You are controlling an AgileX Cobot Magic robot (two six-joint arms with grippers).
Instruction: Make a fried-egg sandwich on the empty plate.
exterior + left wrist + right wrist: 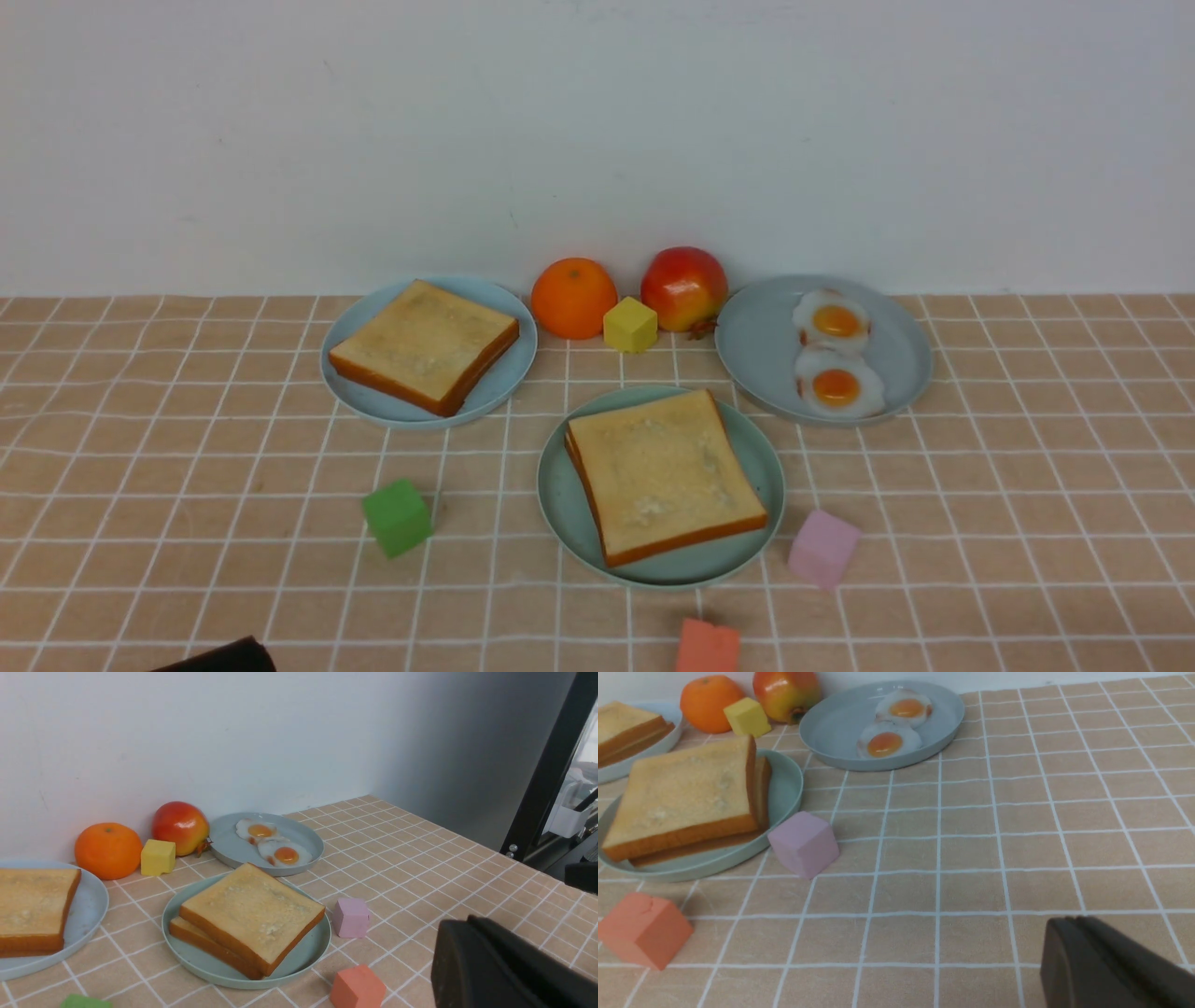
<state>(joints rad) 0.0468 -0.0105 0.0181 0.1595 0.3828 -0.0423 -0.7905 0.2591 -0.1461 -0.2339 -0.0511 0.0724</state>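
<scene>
Two golden toast slices (665, 474) lie stacked on the mint-green plate (560, 485) in the middle of the table. The stack also shows in the left wrist view (250, 914) and the right wrist view (686, 793). Whatever lies between the slices is hidden. My left gripper (469, 920) is shut and empty, raised at the near left edge (224, 656), well away from the plate. My right gripper (1071, 920) is shut and empty above bare cloth to the right of the plate; it is outside the front view.
A blue-grey plate (509, 385) at back left holds more toast (425, 345). Another blue-grey plate (761, 350) at back right holds two fried eggs (836, 322). An orange (573, 297), apple (683, 287) and yellow block (630, 324) stand between them. Green (398, 516), pink (823, 548) and red-orange (708, 647) blocks ring the mint plate.
</scene>
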